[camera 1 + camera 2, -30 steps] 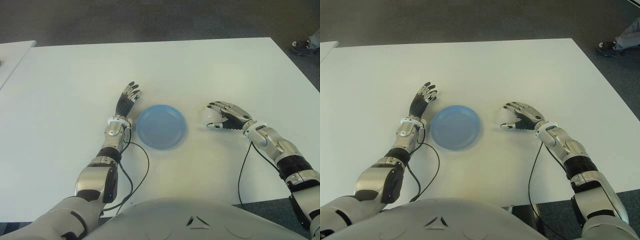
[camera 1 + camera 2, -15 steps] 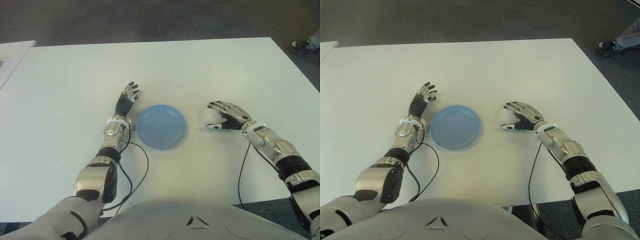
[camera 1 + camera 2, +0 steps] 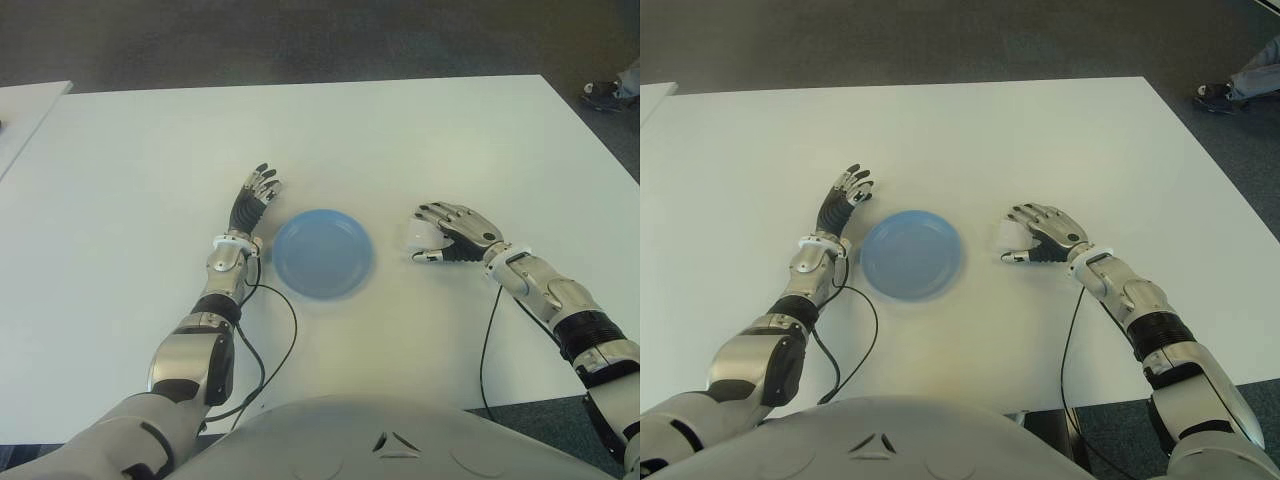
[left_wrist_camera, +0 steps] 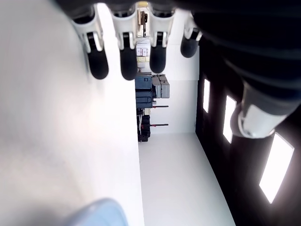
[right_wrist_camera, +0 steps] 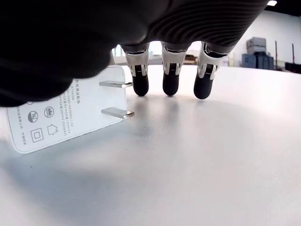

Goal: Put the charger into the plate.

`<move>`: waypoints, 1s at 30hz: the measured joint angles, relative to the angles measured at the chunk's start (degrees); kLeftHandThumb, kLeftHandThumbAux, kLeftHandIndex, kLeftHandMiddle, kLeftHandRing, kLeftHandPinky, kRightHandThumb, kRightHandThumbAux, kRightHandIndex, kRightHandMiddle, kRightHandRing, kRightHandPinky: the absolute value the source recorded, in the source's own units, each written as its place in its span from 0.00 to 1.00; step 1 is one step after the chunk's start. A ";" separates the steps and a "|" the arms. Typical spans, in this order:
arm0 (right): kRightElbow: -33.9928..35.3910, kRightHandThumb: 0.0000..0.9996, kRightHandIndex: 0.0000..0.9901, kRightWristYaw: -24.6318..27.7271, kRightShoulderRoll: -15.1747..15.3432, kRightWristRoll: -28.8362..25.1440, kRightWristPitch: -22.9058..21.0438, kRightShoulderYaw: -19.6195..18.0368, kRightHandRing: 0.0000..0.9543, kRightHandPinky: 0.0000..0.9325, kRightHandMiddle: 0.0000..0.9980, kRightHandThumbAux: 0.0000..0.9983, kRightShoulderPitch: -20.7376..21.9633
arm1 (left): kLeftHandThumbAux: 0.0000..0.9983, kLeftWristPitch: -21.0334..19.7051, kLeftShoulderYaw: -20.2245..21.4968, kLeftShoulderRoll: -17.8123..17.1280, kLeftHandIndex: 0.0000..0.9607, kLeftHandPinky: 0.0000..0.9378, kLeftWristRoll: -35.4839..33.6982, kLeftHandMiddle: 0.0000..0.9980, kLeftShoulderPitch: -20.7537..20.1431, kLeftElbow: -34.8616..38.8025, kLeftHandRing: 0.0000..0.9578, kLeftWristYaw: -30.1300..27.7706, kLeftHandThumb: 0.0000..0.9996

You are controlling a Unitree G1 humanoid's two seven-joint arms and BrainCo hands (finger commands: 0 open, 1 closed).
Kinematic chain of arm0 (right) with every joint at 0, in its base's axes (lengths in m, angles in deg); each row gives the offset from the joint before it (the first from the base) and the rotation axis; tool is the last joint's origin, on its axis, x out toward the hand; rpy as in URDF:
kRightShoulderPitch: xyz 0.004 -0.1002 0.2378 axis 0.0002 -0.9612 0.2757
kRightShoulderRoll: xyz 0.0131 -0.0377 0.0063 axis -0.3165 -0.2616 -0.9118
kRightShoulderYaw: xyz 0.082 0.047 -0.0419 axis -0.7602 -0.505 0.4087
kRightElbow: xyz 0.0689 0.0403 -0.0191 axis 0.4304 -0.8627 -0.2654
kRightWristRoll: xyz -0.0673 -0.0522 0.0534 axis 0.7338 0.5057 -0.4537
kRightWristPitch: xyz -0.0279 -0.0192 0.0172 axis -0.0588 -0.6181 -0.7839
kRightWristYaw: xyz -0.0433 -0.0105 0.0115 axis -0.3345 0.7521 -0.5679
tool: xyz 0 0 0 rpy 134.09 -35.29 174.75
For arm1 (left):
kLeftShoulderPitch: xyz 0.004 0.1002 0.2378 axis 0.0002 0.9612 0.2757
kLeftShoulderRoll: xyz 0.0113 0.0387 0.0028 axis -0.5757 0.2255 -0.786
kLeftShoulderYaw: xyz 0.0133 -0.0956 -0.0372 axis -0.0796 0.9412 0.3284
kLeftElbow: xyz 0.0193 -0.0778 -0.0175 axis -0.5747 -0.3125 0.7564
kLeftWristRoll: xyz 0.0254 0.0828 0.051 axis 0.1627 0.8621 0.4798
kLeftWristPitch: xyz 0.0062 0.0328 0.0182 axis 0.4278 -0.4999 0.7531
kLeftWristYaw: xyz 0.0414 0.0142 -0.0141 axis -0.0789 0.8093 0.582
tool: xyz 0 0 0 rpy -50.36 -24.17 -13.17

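A white charger point(image 3: 410, 236) lies on the white table point(image 3: 400, 140), a short way right of the round blue plate point(image 3: 322, 253). My right hand point(image 3: 432, 236) arches over the charger, fingers spread and thumb low beside it. In the right wrist view the charger point(image 5: 66, 117) lies flat with two metal prongs showing, and the fingertips point(image 5: 170, 77) touch the table beyond it without closing on it. My left hand point(image 3: 255, 198) shows just left of the plate with its fingers straight and holding nothing. The plate has nothing in it.
Black cables point(image 3: 285, 330) run from both wrists back across the table's near part. A second white table's corner point(image 3: 25, 105) shows at the far left. A person's shoe point(image 3: 605, 95) is on the floor beyond the table's right edge.
My right hand is in much the same place as before. The left hand and the plate have not moved.
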 measured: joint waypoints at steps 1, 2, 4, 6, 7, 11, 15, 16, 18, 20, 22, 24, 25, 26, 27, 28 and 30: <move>0.11 0.34 0.00 0.03 0.12 0.06 -0.07 0.11 0.00 0.00 0.00 0.12 0.00 | 0.52 -0.03 0.04 0.00 0.03 0.22 -0.09 0.14 0.00 0.00 0.19 -0.06 0.00; 0.26 0.35 0.00 0.05 0.27 0.23 -0.22 0.31 0.00 0.00 0.00 0.12 0.00 | 0.52 -0.08 0.10 0.00 0.03 0.22 -0.27 0.14 -0.01 0.00 0.19 -0.21 0.00; 0.57 0.35 0.00 0.08 0.57 0.49 -0.49 0.60 0.00 0.00 0.00 0.12 0.00 | 0.52 -0.19 0.17 0.00 0.03 0.22 -0.47 0.15 -0.04 0.00 0.19 -0.51 0.00; 0.80 0.35 0.00 0.12 0.85 0.75 -0.64 0.85 0.00 0.00 0.00 0.12 0.00 | 0.52 -0.25 0.19 0.00 0.03 0.22 -0.63 0.15 -0.04 0.00 0.19 -0.75 0.00; 0.89 0.36 0.00 0.14 0.95 0.80 -0.72 0.96 0.00 0.00 0.00 0.12 0.00 | 0.52 -0.27 0.20 0.00 0.03 0.22 -0.73 0.15 -0.04 0.01 0.19 -0.80 0.00; 1.33 0.36 0.00 0.19 1.33 0.86 -0.96 1.46 0.00 0.00 0.00 0.13 0.00 | 0.52 -0.37 0.22 0.01 0.03 0.22 -1.07 0.15 -0.05 0.01 0.19 -0.96 0.00; 1.52 0.36 0.00 0.21 1.60 0.85 -0.97 1.72 0.00 0.00 0.00 0.13 -0.01 | 0.53 -0.46 0.22 0.01 0.03 0.23 -1.32 0.15 -0.06 0.03 0.20 -1.07 0.00; 1.56 0.36 0.00 0.21 1.66 0.84 -0.96 1.75 0.00 0.00 0.00 0.13 -0.03 | 0.53 -0.49 0.22 0.01 0.03 0.24 -1.43 0.15 -0.07 0.04 0.20 -1.09 0.00; 1.61 0.36 0.00 0.21 1.81 0.84 -0.96 1.82 0.00 0.00 0.00 0.13 -0.04 | 0.53 -0.54 0.22 0.03 0.03 0.24 -1.50 0.15 -0.08 0.05 0.20 -1.11 0.00; 1.63 0.36 0.00 0.22 1.98 0.83 -0.96 1.87 0.00 0.00 0.00 0.13 -0.05 | 0.53 -0.57 0.22 0.02 0.03 0.23 -1.54 0.15 -0.09 0.06 0.20 -1.11 0.00; 1.66 0.37 0.00 0.22 2.12 0.80 -0.95 1.90 0.00 0.00 0.00 0.13 -0.09 | 0.53 -0.58 0.22 0.03 0.03 0.23 -1.59 0.15 -0.09 0.07 0.20 -1.11 0.00; 1.69 0.37 0.00 0.22 2.24 0.77 -0.93 1.90 0.00 0.00 0.00 0.13 -0.16 | 0.53 -0.59 0.22 0.03 0.03 0.23 -1.64 0.15 -0.09 0.07 0.20 -1.15 0.00; 1.71 0.37 0.00 0.22 2.30 0.74 -0.91 1.90 0.00 0.00 0.00 0.13 -0.19 | 0.53 -0.59 0.23 0.03 0.03 0.22 -1.69 0.15 -0.09 0.08 0.20 -1.20 0.00; 1.73 0.37 0.00 0.21 2.36 0.71 -0.89 1.90 0.00 0.00 0.00 0.13 -0.25 | 0.53 -0.61 0.24 0.03 0.03 0.23 -1.81 0.15 -0.09 0.08 0.19 -1.28 0.00; 1.75 0.37 0.00 0.20 2.42 0.67 -0.86 1.90 0.00 0.00 0.00 0.13 -0.29 | 0.53 -0.64 0.25 0.03 0.03 0.23 -1.88 0.15 -0.09 0.09 0.19 -1.34 0.00; 1.77 0.37 0.00 0.18 2.47 0.65 -0.83 1.90 0.00 0.00 0.00 0.13 -0.34 | 0.53 -0.66 0.26 0.03 0.04 0.23 -1.97 0.15 -0.09 0.10 0.19 -1.38 0.00; 1.79 0.36 0.00 0.08 2.56 0.59 -0.73 1.89 0.00 0.00 0.00 0.14 -0.45 | 0.53 -0.73 0.26 0.04 0.04 0.23 -2.05 0.15 -0.08 0.14 0.19 -1.42 0.00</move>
